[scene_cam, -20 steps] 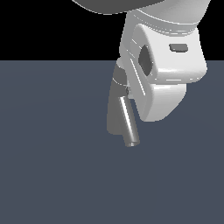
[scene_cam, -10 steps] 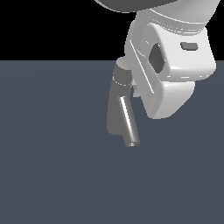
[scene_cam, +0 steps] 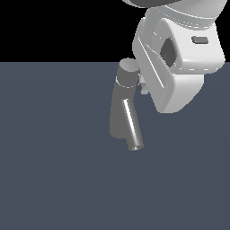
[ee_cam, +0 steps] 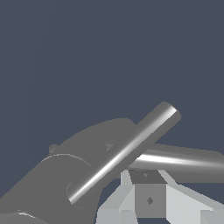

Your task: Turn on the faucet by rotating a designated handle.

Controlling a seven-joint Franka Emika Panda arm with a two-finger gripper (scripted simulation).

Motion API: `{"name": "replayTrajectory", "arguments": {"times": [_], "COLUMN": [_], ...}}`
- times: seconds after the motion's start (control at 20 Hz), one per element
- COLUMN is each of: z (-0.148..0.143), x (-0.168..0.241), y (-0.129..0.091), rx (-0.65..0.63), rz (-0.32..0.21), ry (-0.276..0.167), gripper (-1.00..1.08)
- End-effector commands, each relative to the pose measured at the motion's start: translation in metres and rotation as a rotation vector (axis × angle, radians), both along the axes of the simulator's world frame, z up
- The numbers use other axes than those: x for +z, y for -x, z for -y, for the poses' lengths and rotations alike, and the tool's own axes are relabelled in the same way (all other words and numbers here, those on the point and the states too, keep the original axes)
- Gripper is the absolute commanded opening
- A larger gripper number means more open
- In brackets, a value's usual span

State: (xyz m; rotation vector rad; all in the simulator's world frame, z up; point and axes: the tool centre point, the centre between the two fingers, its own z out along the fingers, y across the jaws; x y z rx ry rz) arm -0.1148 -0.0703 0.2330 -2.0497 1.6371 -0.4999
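Grey metal all over this one: the faucet [scene_cam: 120, 112] stood on a flat slate-blue floor [scene_cam: 49, 170], tapered column going up to a short round cap [scene_cam: 128, 72], with the shiny slanted spout tube [scene_cam: 132, 124] angling down off the front. The big white arm housing [scene_cam: 179, 58] sat right up against the cap on the exterior view's right, so from that camera the claw itself was hidden behind the housing. Only a little pale bit poked out just beside the cap, too small to say what it was.

The wrist view was way more useful. One pale finger [ee_cam: 146, 197] of the claw [ee_cam: 148, 205] showed at the edge of the frame, and right past it was a straight grey rod, the handle [ee_cam: 183, 162], running sideways out of the faucet body. The spout tube crossed in front of it at a diagonal. The handle looked like it was touching or almost touching the fingertip, but I honestly couldn't tell which.

As for how wide the claw stood, I couldn't tell. Only that one finger was clearly in frame, so no idea if it was pinching anything.
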Motion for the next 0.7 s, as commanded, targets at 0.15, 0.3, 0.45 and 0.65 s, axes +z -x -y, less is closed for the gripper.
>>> {"name": "replayTrajectory", "arguments": {"times": [0.15,0.3,0.45,0.65], "z": [0.029,0.038,0.046,0.056], "x": [0.004,0.007,0.010,0.013], "y": [-0.010,-0.015,-0.021,-0.027], "rx": [-0.042,-0.047,-0.052,-0.058], "rz": [-0.003,-0.004,-0.005,-0.006], "ry": [0.005,0.005,0.006,0.006], "gripper": [-1.00,-1.00,-1.00,-1.00]}}
